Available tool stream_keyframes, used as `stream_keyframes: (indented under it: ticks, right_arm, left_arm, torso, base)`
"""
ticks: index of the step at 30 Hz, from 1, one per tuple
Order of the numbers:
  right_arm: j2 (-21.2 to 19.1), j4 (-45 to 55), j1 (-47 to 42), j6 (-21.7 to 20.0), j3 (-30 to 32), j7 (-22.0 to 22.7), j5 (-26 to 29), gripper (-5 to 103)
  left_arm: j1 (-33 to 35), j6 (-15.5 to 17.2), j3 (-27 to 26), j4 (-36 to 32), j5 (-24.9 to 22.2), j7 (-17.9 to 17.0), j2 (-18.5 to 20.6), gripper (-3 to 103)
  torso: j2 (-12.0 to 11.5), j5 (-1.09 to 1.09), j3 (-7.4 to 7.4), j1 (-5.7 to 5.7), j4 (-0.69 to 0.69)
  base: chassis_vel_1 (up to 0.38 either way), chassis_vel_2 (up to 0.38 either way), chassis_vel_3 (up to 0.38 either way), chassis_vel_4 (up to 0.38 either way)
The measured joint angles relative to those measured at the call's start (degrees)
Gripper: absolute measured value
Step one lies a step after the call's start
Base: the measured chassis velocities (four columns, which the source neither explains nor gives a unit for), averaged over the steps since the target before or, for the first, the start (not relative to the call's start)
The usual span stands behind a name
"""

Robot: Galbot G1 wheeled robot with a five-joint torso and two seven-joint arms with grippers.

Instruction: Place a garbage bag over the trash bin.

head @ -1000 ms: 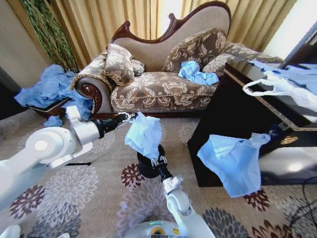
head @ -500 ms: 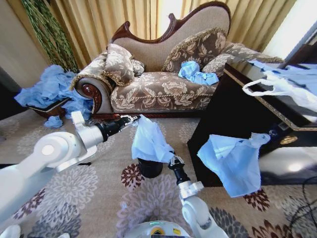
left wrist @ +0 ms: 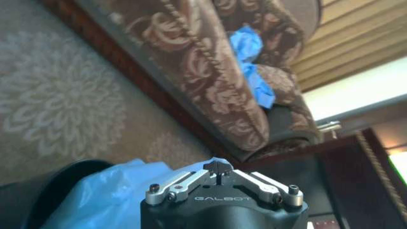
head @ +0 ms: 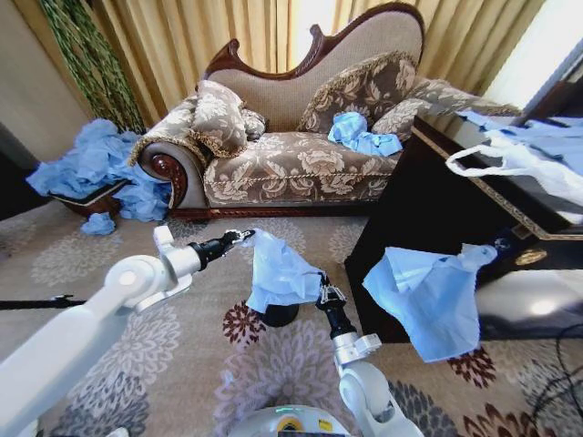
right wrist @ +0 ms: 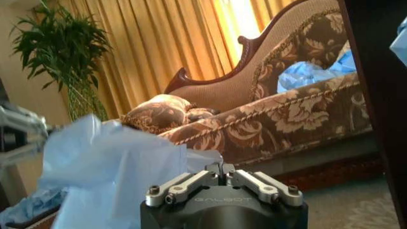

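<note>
Garbage bag (head: 281, 273) stretched above the trash bin (head: 279, 315), draped over most of its rim — only a dark sliver of bin visible below the plastic, on the carpet (head: 182, 346) in front of the sofa (head: 301, 155). Left gripper (head: 244, 237) pinched closed on the bag's upper corner, on the sofa side of the bin. Right gripper (head: 325, 293) clamped on the opposite edge, just beside the bin — inside of bin hidden

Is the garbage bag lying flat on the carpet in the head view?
No, the garbage bag hangs above the trash bin, held between the left gripper and right gripper.
</note>
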Motion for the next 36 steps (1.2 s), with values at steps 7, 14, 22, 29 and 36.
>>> stream_keyframes:
  ticks: [7, 14, 22, 29, 36]
  right_arm:
    - [-1.62, 0.4, 1.84, -0.59, -0.16, 0.58, 2.7, 0]
    - [-2.52, -3.4, 5.01, -0.92, -1.52, 0.17, 4.33, 0]
    - [-0.03, -10.17, 6.5, 0.08, -4.7, -1.36, 4.13, 0]
    - [3.12, -16.47, 12.5, 0.08, -7.02, -1.28, 4.37, 0]
    - [4.34, -21.27, 20.66, -0.22, -9.21, -0.28, 5.75, 0]
  left_arm:
    - [-1.48, 0.72, 2.98, 3.92, 3.03, 0.73, -3.09, 0]
    - [-3.95, 0.84, 6.88, 9.82, 6.85, 1.16, -5.54, 0]
    - [-4.16, 1.49, 10.72, 15.89, 12.5, 2.11, -9.15, 0]
    - [-3.39, 0.46, 9.55, 18.74, 14.39, 2.2, -9.67, 0]
    - [-5.11, -0.56, 9.0, 20.96, 15.05, 2.15, -11.23, 0]
  torso:
    - [0.0, 0.0, 0.0, 0.0, 0.0]
    - [0.0, 0.0, 0.0, 0.0, 0.01]
    - [0.0, -0.01, 0.0, 0.0, -0.01]
    - [0.0, 0.0, 0.0, 0.0, 0.02]
    - [0.0, 0.0, 0.01, 0.0, 0.01]
  base:
    - [0.0, 0.0, 0.0, 0.0]
    - [0.0, 0.0, 0.0, 0.0]
    - [0.0, 0.0, 0.0, 0.0]
    - [0.0, 0.0, 0.0, 0.0]
    - [0.0, 0.0, 0.0, 0.0]
